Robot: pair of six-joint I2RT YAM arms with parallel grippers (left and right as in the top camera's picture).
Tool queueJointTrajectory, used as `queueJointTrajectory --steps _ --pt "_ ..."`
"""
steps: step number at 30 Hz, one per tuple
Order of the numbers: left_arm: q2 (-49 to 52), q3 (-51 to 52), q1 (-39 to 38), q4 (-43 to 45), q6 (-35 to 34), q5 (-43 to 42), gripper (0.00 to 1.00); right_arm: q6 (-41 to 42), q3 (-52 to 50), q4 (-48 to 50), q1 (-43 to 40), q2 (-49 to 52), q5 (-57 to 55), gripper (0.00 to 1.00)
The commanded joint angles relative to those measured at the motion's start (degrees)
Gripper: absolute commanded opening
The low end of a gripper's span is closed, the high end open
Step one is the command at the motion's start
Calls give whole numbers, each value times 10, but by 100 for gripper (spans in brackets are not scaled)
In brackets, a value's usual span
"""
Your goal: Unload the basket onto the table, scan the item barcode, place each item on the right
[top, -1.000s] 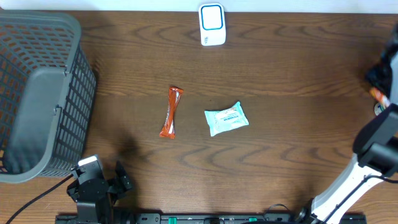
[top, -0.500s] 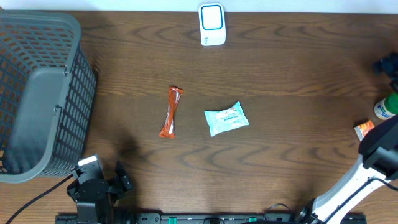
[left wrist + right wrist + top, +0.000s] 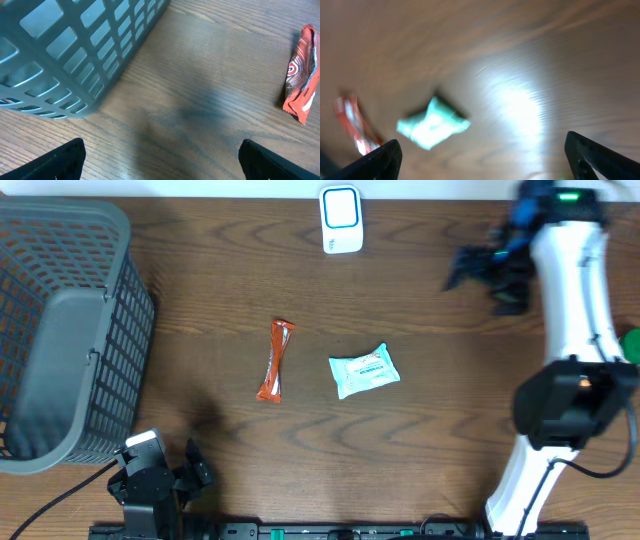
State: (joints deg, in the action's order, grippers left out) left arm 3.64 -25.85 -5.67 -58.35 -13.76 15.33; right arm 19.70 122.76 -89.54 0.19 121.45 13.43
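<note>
I'm looking at a dark wood-grain table [image 3: 450, 410]. A grey mesh basket [image 3: 125, 350] stands at its left end. A white scanner [image 3: 341, 219] with a blue face sits at the far edge, about the middle. Mid-table lie an orange snack wrapper [image 3: 275, 361] and, to its right (near, not touching), a teal packet [image 3: 364, 370]. A green object [image 3: 632, 342] shows at the right edge.

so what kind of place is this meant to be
Probably a mock shop checkout on a wooden table: a white scanner, a grey basket, an orange packet and a teal packet.
</note>
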Motion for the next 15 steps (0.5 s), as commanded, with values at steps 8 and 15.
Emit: queueJointTrajectory --steps 8,15 --pt "0 1 2 0 -5 3 98 5 -71 -2 234 -11 -124 99" --pt "0 1 2 0 -5 3 98 92 -203 117 356 -11 -209 99"
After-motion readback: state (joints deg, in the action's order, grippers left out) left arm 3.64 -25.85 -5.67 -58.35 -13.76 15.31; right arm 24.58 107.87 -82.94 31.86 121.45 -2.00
